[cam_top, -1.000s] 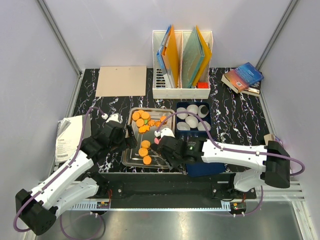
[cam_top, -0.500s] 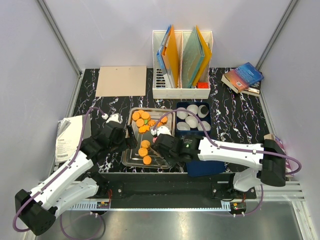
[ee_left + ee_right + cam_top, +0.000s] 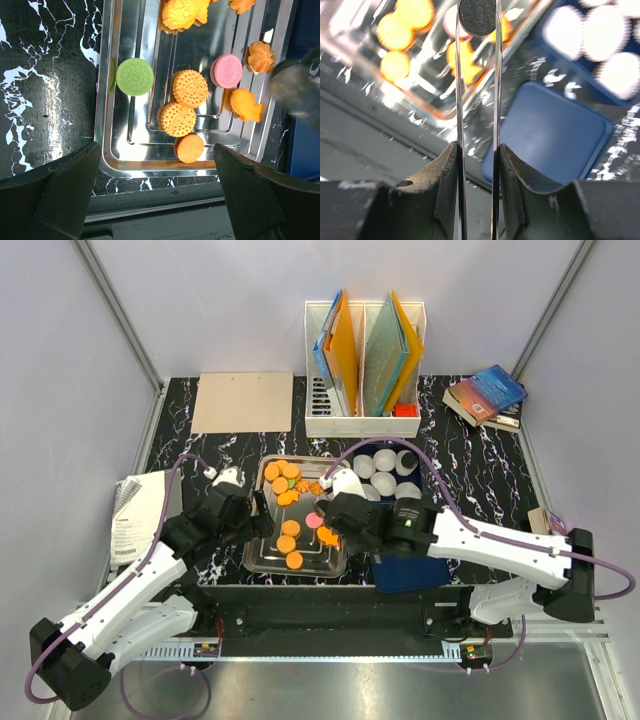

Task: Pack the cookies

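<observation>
Above the tray [image 3: 264, 556], right gripper [image 3: 477, 34] clamping tongs that hold black cookie [image 3: 477, 16] by rim, left gripper [image 3: 157, 150] spread

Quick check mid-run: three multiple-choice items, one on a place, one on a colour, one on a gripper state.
1. Where is the green cookie? A) in the metal tray B) in the blue box C) on the table
2. What colour is the cookie in the right gripper's tongs? A) orange B) pink C) black
3. The left gripper is: A) shut on a cookie B) open C) shut on a cup
Key: 1 A, it lies inside the tray's rim; 2 C, a dark disc sits in the tongs' grip; 3 B, its fingers stand wide apart.
</observation>
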Tool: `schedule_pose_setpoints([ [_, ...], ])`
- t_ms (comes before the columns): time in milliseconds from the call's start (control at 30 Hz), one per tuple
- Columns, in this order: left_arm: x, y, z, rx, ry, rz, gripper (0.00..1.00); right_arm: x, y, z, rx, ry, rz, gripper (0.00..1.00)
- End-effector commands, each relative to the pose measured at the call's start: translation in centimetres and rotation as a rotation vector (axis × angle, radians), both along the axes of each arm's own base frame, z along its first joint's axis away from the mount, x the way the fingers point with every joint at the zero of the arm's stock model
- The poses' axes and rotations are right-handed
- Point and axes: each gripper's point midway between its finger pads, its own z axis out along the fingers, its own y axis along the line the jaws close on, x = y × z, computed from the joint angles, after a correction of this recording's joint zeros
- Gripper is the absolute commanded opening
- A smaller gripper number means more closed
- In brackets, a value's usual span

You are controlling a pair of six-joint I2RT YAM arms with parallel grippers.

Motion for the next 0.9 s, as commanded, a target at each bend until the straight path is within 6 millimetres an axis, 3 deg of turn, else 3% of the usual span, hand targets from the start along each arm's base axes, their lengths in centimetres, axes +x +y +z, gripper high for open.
schedule_pose_setpoints([
  [0, 0.5, -0.1, 0.6, -0.013, -0.035, 0.015, 0.99, 3.6, -3.4, 4.0, 0.045, -0.129, -0.141, 0.34],
  [233, 0.5, -0.2, 0.5, -0.011, -0.031, 0.013, 0.99, 8.6, -9.7, 4.5, 0.045, -0.183, -0.363, 0.33],
  [333, 0.5, -0.2, 0.5, -0.009, -0.027, 0.007, 0.99, 10.6, -11.4, 3.9, 0.032, -0.173, -0.430, 0.32],
  [600, 0.4, -0.3, 0.5, -0.007, -0.027, 0.003, 0.99, 14.7, -11.9, 1.0, 0.026, -0.119, -0.485, 0.32],
  [867, 0.4, -0.4, 0.4, -0.007, -0.023, -0.004, 0.99, 17.5, -11.9, -0.5, 0.041, -0.098, -0.508, 0.32],
])
